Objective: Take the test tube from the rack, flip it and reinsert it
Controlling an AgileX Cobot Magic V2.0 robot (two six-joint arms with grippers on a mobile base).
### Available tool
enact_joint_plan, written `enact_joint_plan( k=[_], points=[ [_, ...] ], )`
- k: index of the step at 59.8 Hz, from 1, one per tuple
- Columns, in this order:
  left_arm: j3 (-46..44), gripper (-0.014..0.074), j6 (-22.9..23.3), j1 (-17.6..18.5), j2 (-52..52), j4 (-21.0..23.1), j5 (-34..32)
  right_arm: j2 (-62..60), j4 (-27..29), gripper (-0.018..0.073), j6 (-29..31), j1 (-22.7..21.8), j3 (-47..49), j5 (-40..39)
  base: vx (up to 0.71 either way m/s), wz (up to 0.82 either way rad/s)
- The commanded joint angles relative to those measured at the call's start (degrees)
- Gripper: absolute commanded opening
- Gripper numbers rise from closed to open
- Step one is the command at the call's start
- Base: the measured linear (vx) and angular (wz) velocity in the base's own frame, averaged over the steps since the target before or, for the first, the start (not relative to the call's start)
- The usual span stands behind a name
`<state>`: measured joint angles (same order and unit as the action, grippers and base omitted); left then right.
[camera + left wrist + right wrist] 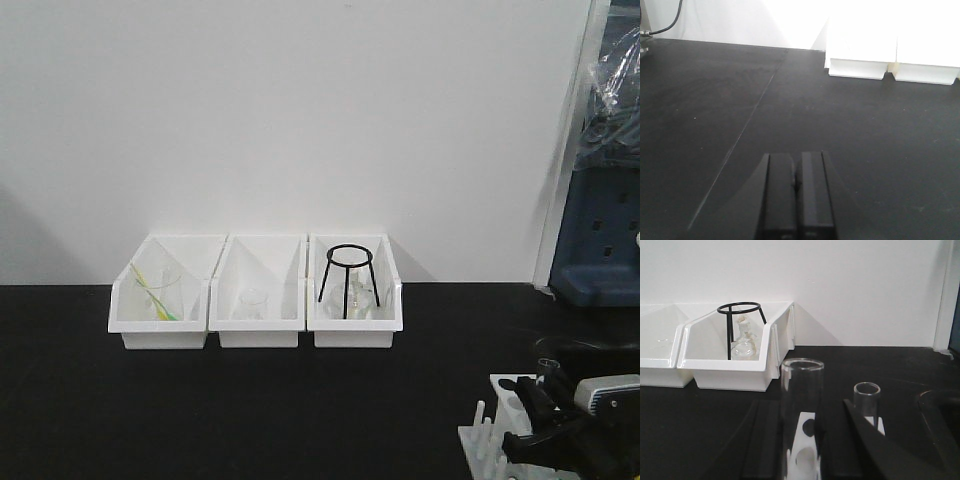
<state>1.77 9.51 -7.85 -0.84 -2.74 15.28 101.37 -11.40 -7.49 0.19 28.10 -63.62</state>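
The right end effector [805, 440] sits spread around the test tube [801, 405], upright in the rack [500, 415] at the bench's [250, 410] near right; this looks like the grasp step (fingers not yet clamped); next, pinch and lift straight; the left end effector [796, 185] rests clenched, empty.

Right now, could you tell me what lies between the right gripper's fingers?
In the right wrist view, the test tube stands upright between the right gripper's fingers, with the rack behind it.
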Motion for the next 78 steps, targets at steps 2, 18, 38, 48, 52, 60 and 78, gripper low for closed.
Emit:
enact_joint_plan(
  k=[2, 18, 38, 48, 52, 60, 78],
  points=[
    [0.1, -0.0006, 0.0, -0.1, -0.2, 0.2, -4.6, -1.4, 0.2, -0.0007, 0.2, -0.3, 1.4, -5.4, 0.0, 0.0],
    [0.1, -0.0006, 0.0, -0.1, -0.2, 0.2, -4.6, -1.2, 0.1, 0.0122, 0.2, -0.3, 1.4, -5.1, 0.0, 0.0],
    [0.1, -0.0006, 0.0, -0.1, -0.2, 0.2, -4.6, -1.6, 0.0, 0.0437, 0.2, -0.1, 1.4, -5.1, 0.0, 0.0],
    [0.1, -0.0006, 0.0, -0.1, -0.2, 0.2, -4.6, -5.6, 0.0, 0.0477, 0.2, -0.1, 1.4, -5.1, 0.0, 0.0],
    [0.1, -0.0006, 0.0, -0.1, -0.2, 0.2, -4.6, -9.0, 0.0, 0.0477, 0.2, -0.1, 1.4, -4.4, 0.0, 0.0],
    [0.1, -0.0006, 0.0, -0.1, -0.2, 0.2, -4.6, -17.5, 0.0, 0.0472, -0.6, -0.1, 1.6, 2.3, 0.0, 0.0],
    [0.1, -0.0006, 0.0, -0.1, -0.2, 0.2, -4.6, -44.8, -8.6, -0.0015, -10.5, -0.1, 1.5, 41.2, 0.0, 0.0]
  ],
)
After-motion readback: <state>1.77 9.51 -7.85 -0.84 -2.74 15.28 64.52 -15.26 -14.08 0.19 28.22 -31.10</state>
